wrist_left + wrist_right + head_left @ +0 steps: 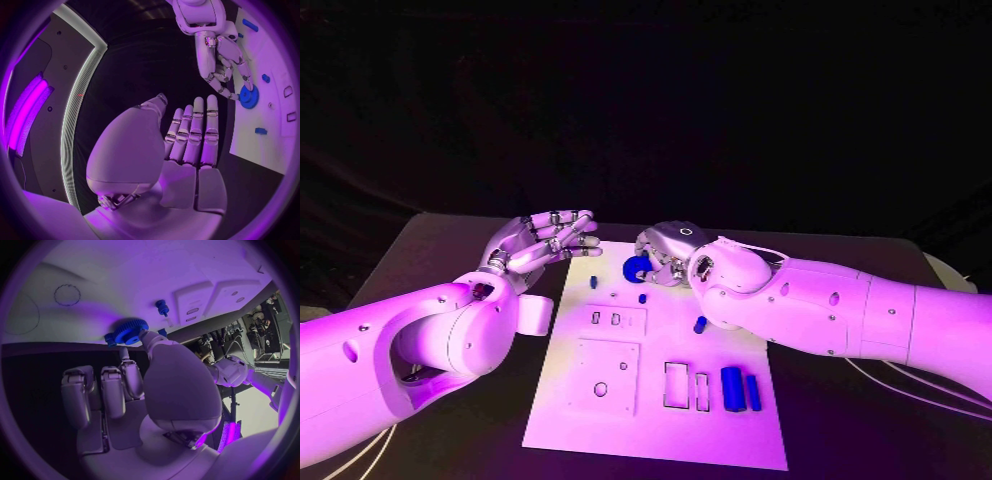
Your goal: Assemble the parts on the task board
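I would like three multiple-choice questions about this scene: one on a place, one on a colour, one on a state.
1. Where is the gear on the task board?
A. at the far end, by the right robot hand
B. at the near edge
C. off the board, on the table

2. What colour is the gear?
A. white
B. blue
C. black

3. What is the state of the left robot hand?
A. it grips the gear
B. it holds nothing, fingers extended
C. it presses the board

Answers:
1 A: the gear sits at the far end of the task board, at the right robot hand.
2 B: it shows blue beside the white board.
3 B: the left robot hand has nothing in it.
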